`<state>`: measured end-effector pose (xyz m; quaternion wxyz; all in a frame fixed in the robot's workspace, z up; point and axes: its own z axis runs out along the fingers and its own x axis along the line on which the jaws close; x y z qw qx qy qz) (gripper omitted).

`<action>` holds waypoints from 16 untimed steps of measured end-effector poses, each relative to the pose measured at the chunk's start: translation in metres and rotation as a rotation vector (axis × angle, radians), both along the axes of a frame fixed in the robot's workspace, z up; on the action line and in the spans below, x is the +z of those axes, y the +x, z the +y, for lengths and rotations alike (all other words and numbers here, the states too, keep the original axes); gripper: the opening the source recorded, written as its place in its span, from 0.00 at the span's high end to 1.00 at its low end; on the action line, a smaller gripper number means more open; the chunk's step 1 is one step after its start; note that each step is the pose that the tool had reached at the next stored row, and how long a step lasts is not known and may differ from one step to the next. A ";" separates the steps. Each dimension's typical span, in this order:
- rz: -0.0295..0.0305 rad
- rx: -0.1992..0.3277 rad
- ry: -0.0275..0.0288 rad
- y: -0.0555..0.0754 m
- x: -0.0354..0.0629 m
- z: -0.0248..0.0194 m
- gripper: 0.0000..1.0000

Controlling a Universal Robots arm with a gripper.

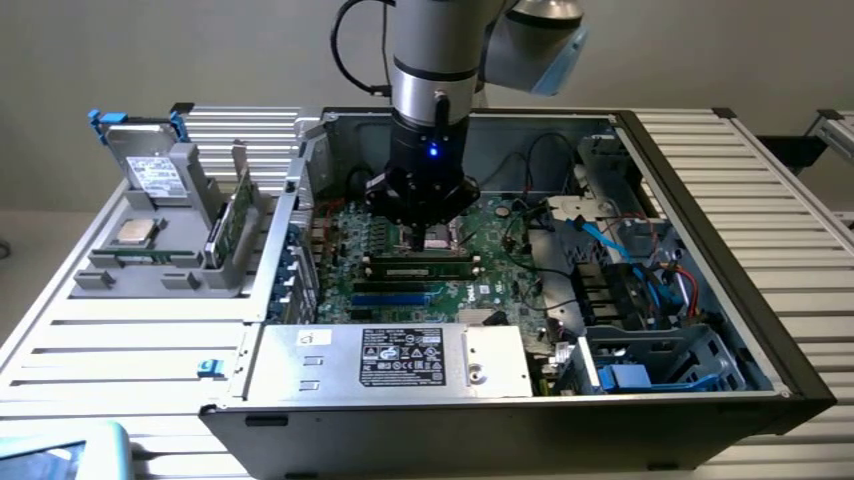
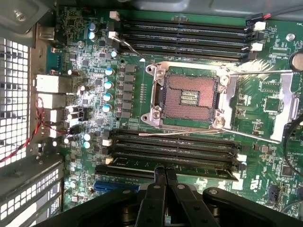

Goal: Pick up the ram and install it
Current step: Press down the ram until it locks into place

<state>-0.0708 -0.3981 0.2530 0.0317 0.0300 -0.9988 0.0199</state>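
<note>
Ribbed metal tabletop point(image 1: 120, 340) bears the open case, jaws point(image 2: 164, 174) pinched shut above the flat green ram point(image 2: 170, 169).

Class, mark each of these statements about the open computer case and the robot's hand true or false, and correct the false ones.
1. The hand is inside the case, over the motherboard. True.
2. The processor socket holds a chip. False: it is open and empty.
3. A ram stick lies in a slot just below the hand. True.
4. The hand's fingers are spread wide. False: they are together.
5. The grey rack stands inside the case. False: it stands outside, on the exterior view's left.
</note>
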 end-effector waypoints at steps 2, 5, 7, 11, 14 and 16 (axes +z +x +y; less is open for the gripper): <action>-0.0184 -0.010 -0.0002 0.000 0.0000 0.0000 0.89; -0.0624 -0.023 -0.0029 0.000 0.0000 0.0001 0.89; -0.0771 -0.037 -0.0032 0.000 0.0000 0.0001 0.89; -0.0814 -0.045 -0.0034 0.000 -0.0001 0.0001 0.89; -0.0812 -0.049 -0.0040 0.000 0.0001 -0.0006 0.89; -0.0813 -0.054 -0.0050 0.000 0.0000 -0.0011 0.89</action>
